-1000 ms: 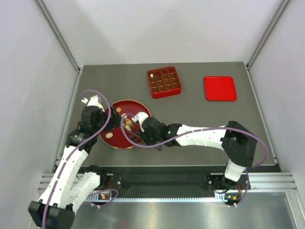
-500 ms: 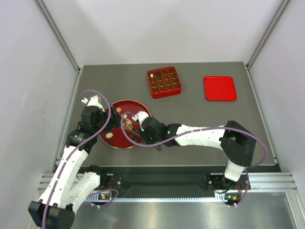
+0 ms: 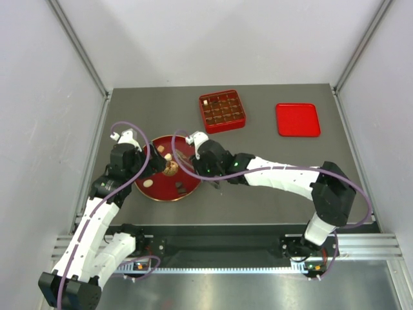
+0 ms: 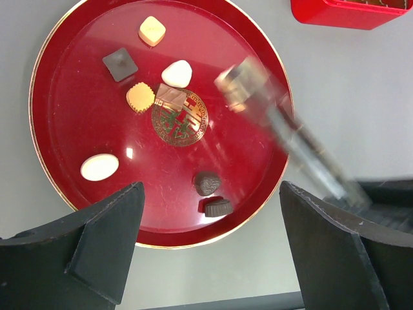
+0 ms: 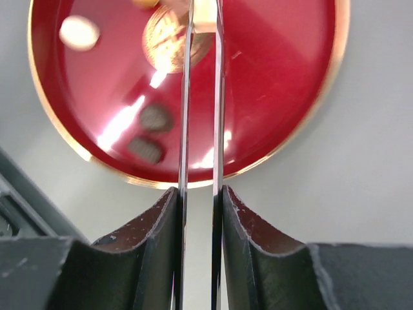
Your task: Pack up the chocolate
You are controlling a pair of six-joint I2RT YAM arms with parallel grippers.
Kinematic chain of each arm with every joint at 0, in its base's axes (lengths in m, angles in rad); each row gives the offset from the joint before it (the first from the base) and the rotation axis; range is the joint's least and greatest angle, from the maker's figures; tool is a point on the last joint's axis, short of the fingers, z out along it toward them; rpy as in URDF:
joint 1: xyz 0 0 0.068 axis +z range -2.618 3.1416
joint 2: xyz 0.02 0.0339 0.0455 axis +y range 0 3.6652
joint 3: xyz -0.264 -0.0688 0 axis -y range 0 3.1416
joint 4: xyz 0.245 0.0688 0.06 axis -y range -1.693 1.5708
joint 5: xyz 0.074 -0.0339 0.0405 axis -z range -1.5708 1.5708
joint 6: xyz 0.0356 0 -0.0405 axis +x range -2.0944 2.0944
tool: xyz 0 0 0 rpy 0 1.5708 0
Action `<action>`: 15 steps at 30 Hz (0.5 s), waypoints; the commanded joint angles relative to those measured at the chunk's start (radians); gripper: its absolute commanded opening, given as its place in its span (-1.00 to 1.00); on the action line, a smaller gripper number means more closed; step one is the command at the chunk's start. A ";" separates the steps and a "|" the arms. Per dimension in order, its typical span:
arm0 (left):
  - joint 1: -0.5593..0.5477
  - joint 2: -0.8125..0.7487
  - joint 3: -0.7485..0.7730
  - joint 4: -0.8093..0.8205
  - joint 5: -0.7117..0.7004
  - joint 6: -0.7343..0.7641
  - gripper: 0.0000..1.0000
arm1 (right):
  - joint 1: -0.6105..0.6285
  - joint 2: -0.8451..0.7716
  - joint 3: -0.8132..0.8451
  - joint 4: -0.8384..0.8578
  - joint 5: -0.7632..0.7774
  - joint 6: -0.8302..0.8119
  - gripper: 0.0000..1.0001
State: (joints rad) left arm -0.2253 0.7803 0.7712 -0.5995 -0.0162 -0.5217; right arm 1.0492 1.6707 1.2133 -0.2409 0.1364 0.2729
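Note:
The chocolate lies on a round red plate: a cream square, a dark square, white ovals, a tan fluted piece and two dark pieces near the rim. My right gripper is shut on metal tweezers, and a pale piece sits between their tips. In the left wrist view the tweezers show blurred above the plate's right side. My left gripper hangs open over the plate's left side, holding nothing.
A red compartment box with pieces in some cells stands behind the plate. A flat red lid lies to the box's right. Both arms crowd the plate area at the left.
My right gripper has closed a little on the tweezers and moved up and away from the plate's near side. The two dark pieces now show. The left arm has not moved.

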 commanded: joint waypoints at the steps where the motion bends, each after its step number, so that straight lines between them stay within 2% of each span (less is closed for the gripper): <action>1: -0.003 -0.018 -0.009 0.023 -0.002 0.002 0.81 | -0.093 -0.068 0.068 -0.003 0.012 -0.014 -0.49; 7: -0.005 -0.018 -0.010 0.024 0.004 0.002 0.81 | -0.303 -0.052 0.149 -0.018 -0.009 -0.072 -0.49; 15: -0.006 -0.018 -0.010 0.026 0.005 0.005 0.81 | -0.448 0.129 0.370 -0.035 -0.004 -0.141 -0.49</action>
State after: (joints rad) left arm -0.2256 0.7803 0.7712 -0.5995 -0.0154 -0.5217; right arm 0.6209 1.7435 1.4925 -0.2844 0.1371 0.1741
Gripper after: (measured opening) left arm 0.907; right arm 0.294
